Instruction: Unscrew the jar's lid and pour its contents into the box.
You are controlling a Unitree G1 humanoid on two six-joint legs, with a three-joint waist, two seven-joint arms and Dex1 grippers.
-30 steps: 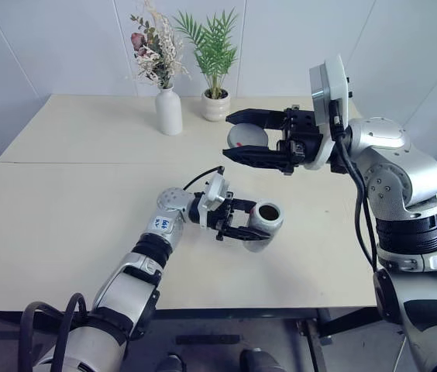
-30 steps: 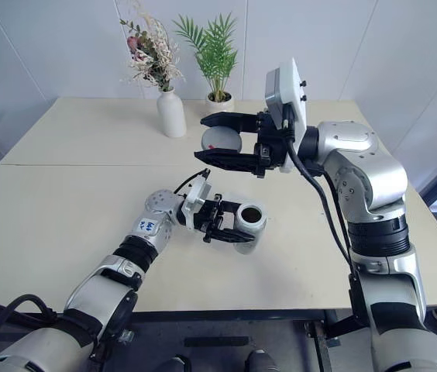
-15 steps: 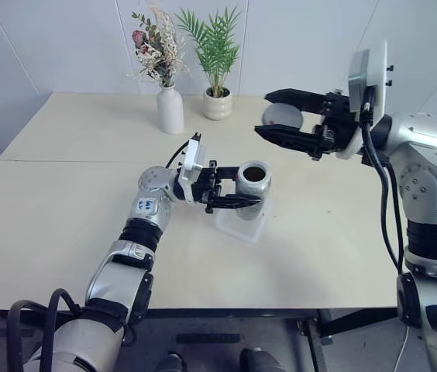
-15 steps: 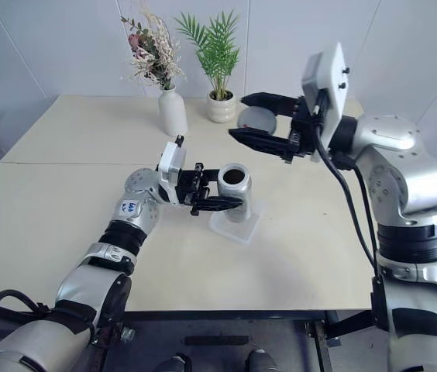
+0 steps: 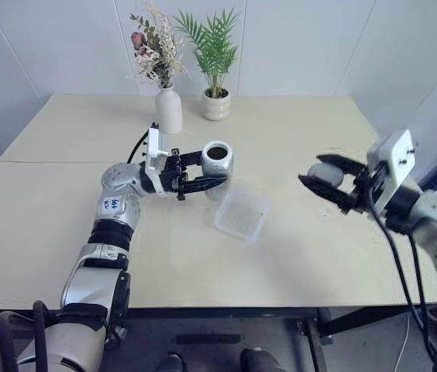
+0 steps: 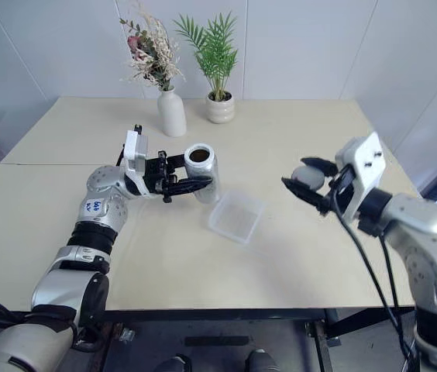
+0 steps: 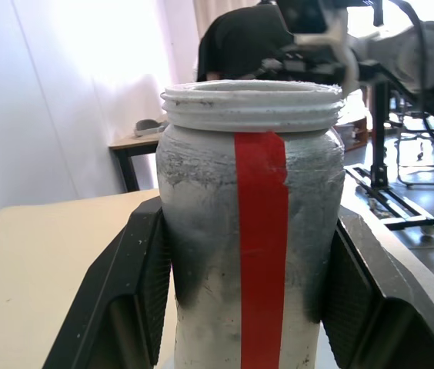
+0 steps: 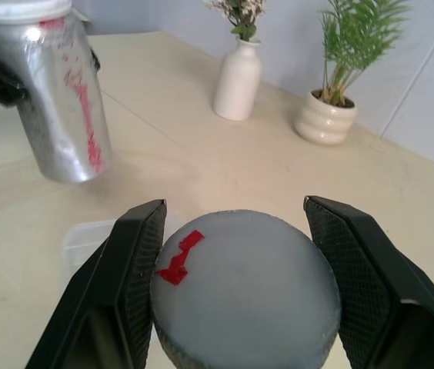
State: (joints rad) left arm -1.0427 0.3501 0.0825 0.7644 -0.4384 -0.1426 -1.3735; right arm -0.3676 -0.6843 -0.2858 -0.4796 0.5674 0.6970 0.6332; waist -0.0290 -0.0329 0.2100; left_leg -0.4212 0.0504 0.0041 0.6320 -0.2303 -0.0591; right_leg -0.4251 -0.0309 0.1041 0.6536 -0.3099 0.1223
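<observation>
My left gripper is shut on the jar, a silvery cylinder with a red stripe. It holds the jar roughly upright above the table, with the black fingers pressed against both sides. The jar's mouth is open and dark inside. The clear box lies on the table just right of and nearer than the jar. Far to the right, my right gripper is shut on the grey lid, which has a red mark on top and is held above the table.
A white vase with dried flowers and a white ribbed pot with a green plant stand at the back of the table. The table's right edge runs just past my right gripper.
My left gripper has carried the jar up and to the left, so the box now lies uncovered beside it. My right gripper has swung right and down with the lid.
</observation>
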